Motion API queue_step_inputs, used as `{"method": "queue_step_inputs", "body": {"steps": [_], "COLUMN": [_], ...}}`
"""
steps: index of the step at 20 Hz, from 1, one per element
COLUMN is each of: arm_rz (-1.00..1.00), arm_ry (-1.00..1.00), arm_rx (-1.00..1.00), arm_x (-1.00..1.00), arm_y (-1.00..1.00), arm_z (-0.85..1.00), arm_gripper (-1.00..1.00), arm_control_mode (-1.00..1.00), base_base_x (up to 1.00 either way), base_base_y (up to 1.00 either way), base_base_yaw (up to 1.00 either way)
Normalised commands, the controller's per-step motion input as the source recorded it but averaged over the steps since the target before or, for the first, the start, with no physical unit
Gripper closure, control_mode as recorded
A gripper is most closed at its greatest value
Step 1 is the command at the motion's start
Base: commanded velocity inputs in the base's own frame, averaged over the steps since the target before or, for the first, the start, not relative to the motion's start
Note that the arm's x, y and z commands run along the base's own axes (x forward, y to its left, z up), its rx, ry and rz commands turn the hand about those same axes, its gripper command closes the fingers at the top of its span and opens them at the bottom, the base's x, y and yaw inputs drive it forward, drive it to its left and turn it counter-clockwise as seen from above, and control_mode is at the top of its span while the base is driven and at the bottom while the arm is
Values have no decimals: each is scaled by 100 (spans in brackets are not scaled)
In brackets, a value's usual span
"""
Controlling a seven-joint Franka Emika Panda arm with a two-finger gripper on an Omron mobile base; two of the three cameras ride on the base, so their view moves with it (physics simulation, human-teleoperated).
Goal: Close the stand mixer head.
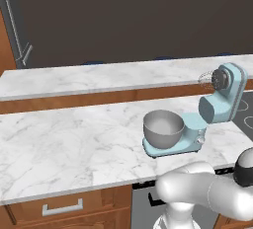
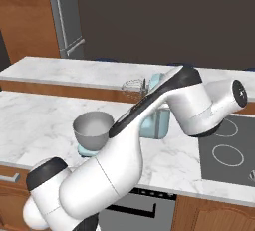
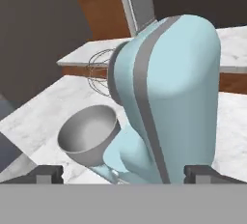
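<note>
**A:** Where does the stand mixer head (image 1: 225, 92) sit, and why is it up like that?

**B:** It is tilted back on its hinge at the right end of the near marble counter (image 1: 59, 144), with its whisk (image 1: 206, 78) pointing away toward ten o'clock in the left base view. That leaves the grey bowl (image 1: 163, 128) uncovered on the pale blue base (image 1: 185, 144), so I judge the closing is not yet done.

**A:** And the gripper (image 3: 123, 172)?

**B:** In the hand view its two dark fingertips (image 3: 46, 174) rise at seven and five o'clock, spread wide with nothing between them. The head's rounded back fills the frame from twelve to five o'clock, the bowl lies at eight.

**A:** Why approach from there?

**B:** My guess: the hand is behind the raised head so it can push it forward and down over the bowl. Whether it touches the shell, I cannot tell.
</note>
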Motion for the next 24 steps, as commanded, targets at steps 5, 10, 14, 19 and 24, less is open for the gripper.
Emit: {"method": "queue_step_inputs", "body": {"steps": [5, 10, 14, 19, 24], "arm_rz": [31, 19, 9, 10, 32], "arm_ry": [-30, -31, -35, -29, -4], "arm_rx": [0, -1, -7, -14, -18], "arm_x": [39, 59, 68, 62, 4], "arm_y": [-22, -6, 13, 77, 100], "arm_z": [0, -3, -17, -47, -72], "arm_gripper": [-100, -100, -100, -100, -100], "arm_control_mode": [-100, -100, -100, -100, -100], "base_base_x": [0, 0, 0, 0, 0], "base_base_y": [0, 0, 0, 0, 0], "base_base_yaw": [0, 0, 0, 0, 0]}}
